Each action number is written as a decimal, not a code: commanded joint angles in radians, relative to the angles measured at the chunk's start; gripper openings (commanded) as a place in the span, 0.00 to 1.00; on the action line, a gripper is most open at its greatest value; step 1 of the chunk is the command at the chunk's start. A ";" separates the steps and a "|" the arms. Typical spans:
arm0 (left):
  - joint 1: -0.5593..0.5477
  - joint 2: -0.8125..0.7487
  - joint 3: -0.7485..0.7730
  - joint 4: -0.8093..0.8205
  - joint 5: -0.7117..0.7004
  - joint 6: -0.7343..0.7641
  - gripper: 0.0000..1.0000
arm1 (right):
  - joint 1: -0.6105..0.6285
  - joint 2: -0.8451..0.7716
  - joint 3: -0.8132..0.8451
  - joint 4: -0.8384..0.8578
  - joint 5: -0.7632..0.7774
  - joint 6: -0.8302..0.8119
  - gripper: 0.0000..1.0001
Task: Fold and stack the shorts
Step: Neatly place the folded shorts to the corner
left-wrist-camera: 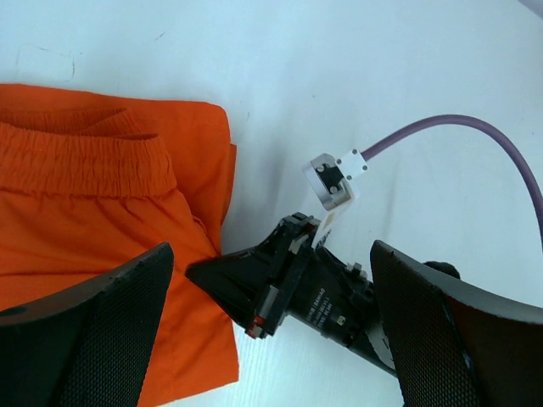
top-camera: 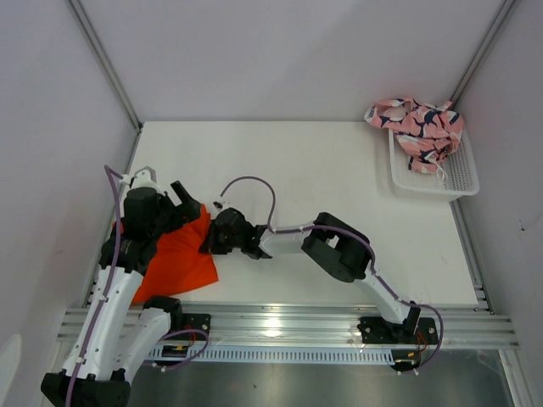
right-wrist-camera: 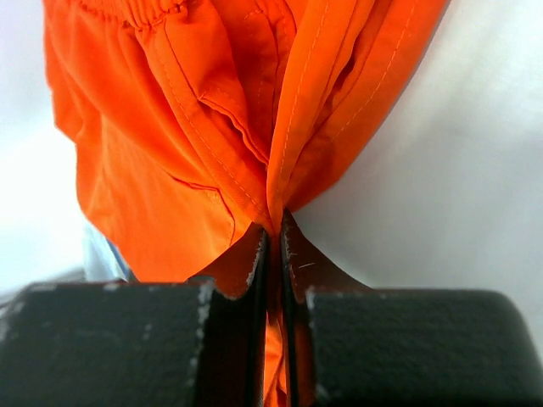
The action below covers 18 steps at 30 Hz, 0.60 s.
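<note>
The orange shorts (top-camera: pixel 176 256) lie bunched on the table at the near left, partly under my left arm. My right gripper (top-camera: pixel 206 241) reaches across from the right and is shut on their right edge; in the right wrist view the orange fabric (right-wrist-camera: pixel 212 127) is pinched between the fingertips (right-wrist-camera: pixel 273 225). My left gripper (left-wrist-camera: pixel 271 331) hangs wide open above the shorts' edge (left-wrist-camera: pixel 102 220) and the right gripper's tip (left-wrist-camera: pixel 229 275), holding nothing. The pink printed shorts (top-camera: pixel 417 125) lie crumpled over the far rim of the white basket.
A white mesh basket (top-camera: pixel 458 178) stands at the far right of the white table (top-camera: pixel 322 170). A purple cable (top-camera: pixel 254 188) loops above the right wrist. Grey walls close the sides, and an aluminium rail (top-camera: pixel 288 322) runs along the near edge.
</note>
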 commanded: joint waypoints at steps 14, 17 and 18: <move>-0.001 -0.038 0.042 -0.040 0.057 0.055 0.99 | 0.112 0.079 0.019 0.098 0.256 0.172 0.05; 0.001 -0.042 0.036 -0.037 0.062 0.050 0.99 | 0.130 0.040 -0.034 0.110 0.305 0.175 0.05; 0.001 -0.042 0.038 -0.034 0.062 0.045 0.99 | 0.136 0.032 -0.044 0.112 0.331 0.175 0.08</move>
